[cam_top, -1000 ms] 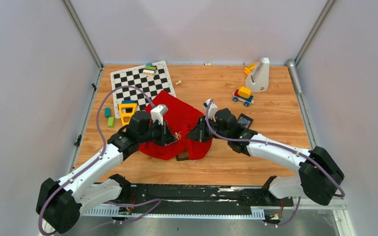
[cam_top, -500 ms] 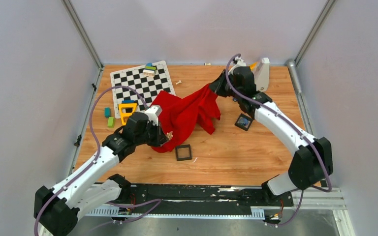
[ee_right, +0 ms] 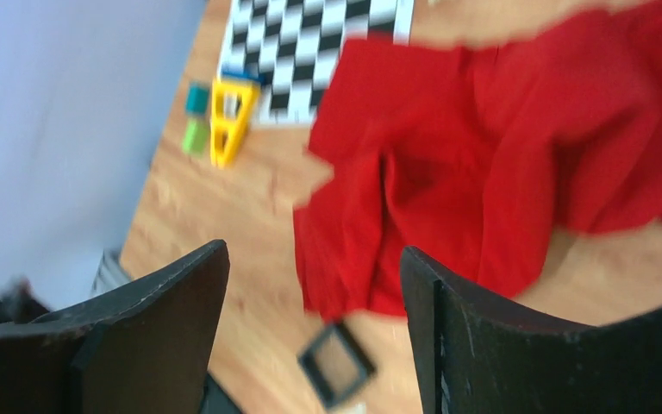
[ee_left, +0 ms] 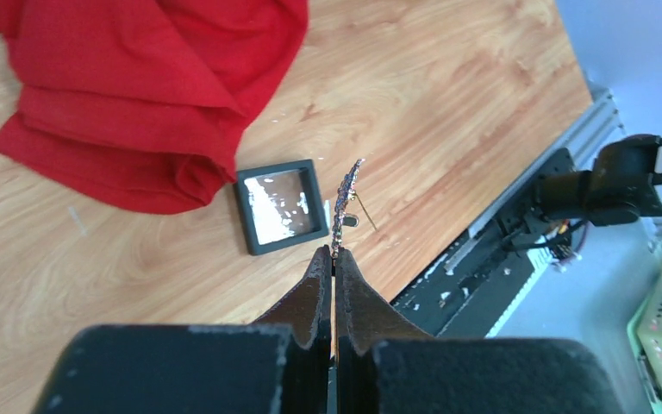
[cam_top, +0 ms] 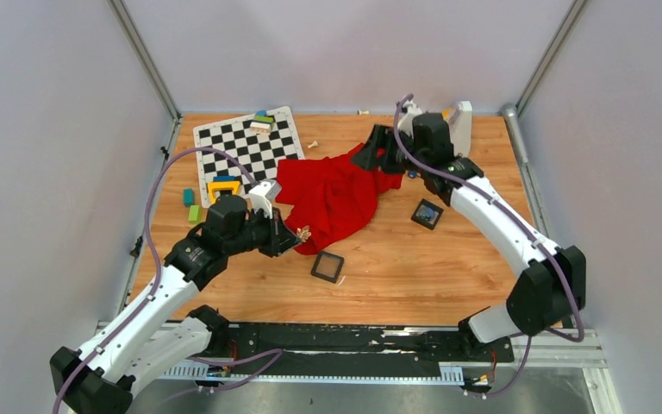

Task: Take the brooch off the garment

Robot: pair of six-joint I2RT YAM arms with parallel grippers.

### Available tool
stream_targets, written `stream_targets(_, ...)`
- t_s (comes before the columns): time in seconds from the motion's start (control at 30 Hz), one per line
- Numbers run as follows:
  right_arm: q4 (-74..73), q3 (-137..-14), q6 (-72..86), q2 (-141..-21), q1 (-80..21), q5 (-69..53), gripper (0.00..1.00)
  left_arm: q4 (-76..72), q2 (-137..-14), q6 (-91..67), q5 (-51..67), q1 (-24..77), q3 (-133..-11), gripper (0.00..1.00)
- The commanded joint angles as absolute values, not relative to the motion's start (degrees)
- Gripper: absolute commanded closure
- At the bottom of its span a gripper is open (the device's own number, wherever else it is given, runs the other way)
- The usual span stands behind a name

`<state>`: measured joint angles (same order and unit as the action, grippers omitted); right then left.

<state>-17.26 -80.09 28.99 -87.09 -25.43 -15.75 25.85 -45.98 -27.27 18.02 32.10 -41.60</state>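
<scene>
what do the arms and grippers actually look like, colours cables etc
The left arm and right arm have white link shells with bulky black joints. A purple cable loops along each. The left gripper and right gripper have matte black fingers tapering to flat tips, and each wrist carries a small white block.

Red garment (cam_top: 332, 194), black-and-white checkered board (cam_top: 246, 142)
</scene>
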Motion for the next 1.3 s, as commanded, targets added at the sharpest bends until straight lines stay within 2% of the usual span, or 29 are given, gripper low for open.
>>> stream_targets(0.0, -12.75, -66.60, 25.48, -76.03, -25.45, -28.96, 0.27, 20.36, -46.63, -28.19, 25.02, 31.82, -41.41, 1.00)
stream_targets(0.17, -1.24, -51.17, 29.05, -65.75, -25.78, -42.78, 0.29, 15.23, -49.61, -28.31, 34.11, 31.80, -41.25, 1.00)
stream_targets(0.33, 8.32, -42.11, 32.65, -60.15, -28.66, -45.33, 0.29, 7.93, -50.54, -29.70, 40.96, 31.81, -39.52, 1.00)
stream_targets(0.53, 10.28, -41.49, 32.37, -59.43, -35.09, -41.28, 0.32, 2.93, -52.19, -31.93, 46.90, 31.82, -39.35, 1.00)
stream_targets(0.67, 11.22, -42.16, 31.99, -60.73, -38.14, -39.44, 0.37, 1.06, -52.92, -33.19, 48.61, 31.82, -39.33, 1.00)
stream_targets(0.8, 12.26, -42.66, 32.21, -61.83, -39.05, -39.44, 0.43, 0.65, -53.16, -33.54, 49.56, 31.82, -39.60, 1.00)
stream_targets(0.97, 11.86, -43.67, 31.44, -63.20, -40.31, -39.07, 0.45, 0.37, -53.20, -34.01, 50.32, 31.80, -39.73, 1.00)
stream_targets(1.27, 11.98, -44.38, 31.12, -64.39, -41.34, -38.32, 0.58, 0.34, -53.34, -34.20, 50.86, 31.77, -39.82, 1.00)
